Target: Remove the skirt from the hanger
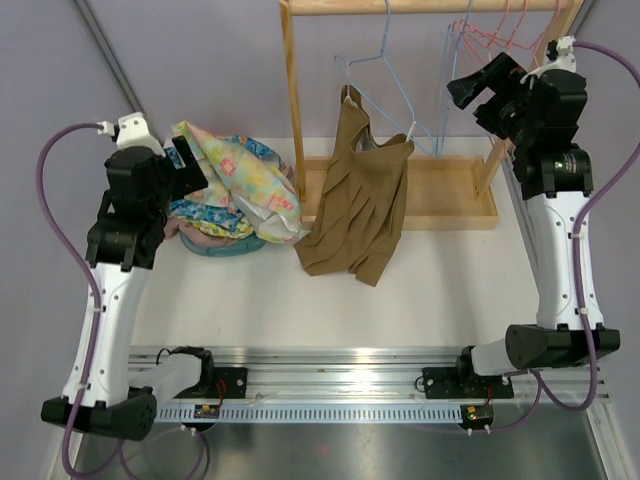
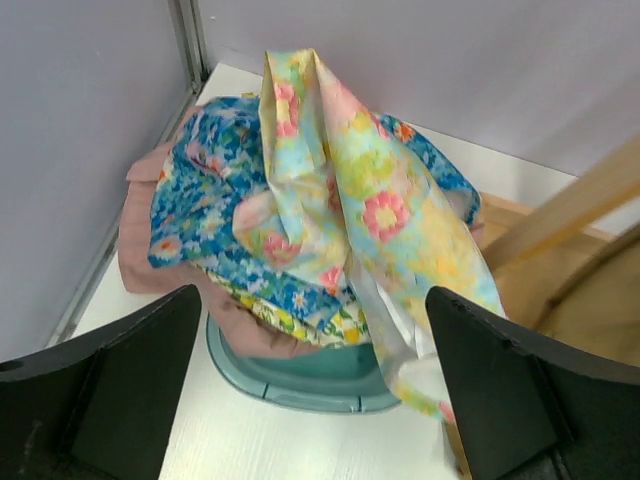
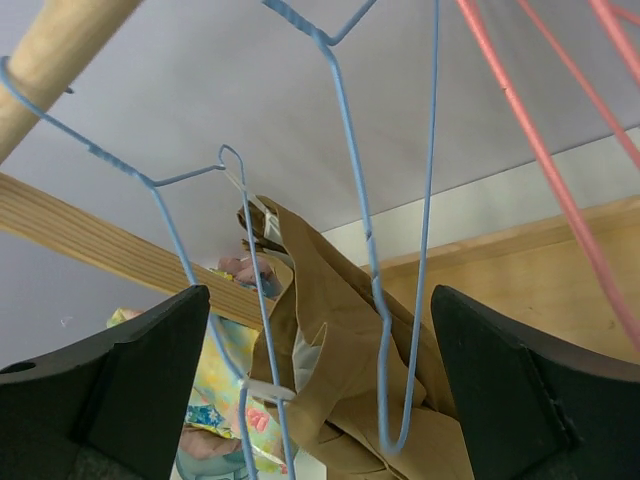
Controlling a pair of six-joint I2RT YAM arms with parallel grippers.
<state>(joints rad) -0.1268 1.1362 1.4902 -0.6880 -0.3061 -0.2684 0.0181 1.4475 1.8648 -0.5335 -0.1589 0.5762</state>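
Right gripper (image 3: 320, 292) gapes wide, empty, just beside the blue hanger (image 3: 354, 170), lined up on the hung skirt (image 1: 360, 200). Left gripper (image 2: 312, 296), equally open and empty, moves well left of the hanger over the clothes pile (image 1: 235, 190).

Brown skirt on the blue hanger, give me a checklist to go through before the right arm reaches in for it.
1. Right end effector open and empty: ok.
2. Brown skirt and blue hanger framed between its fingers in the wrist view: ok.
3. Skirt hangs from the hanger on the wooden rack: ok.
4. How the skirt is fastened to the hanger: cannot tell.
5. Red hangers clear of the approach: not ok, they hang close beside the blue one.
6. Left end effector out of the way, open over the floral clothes pile: ok.
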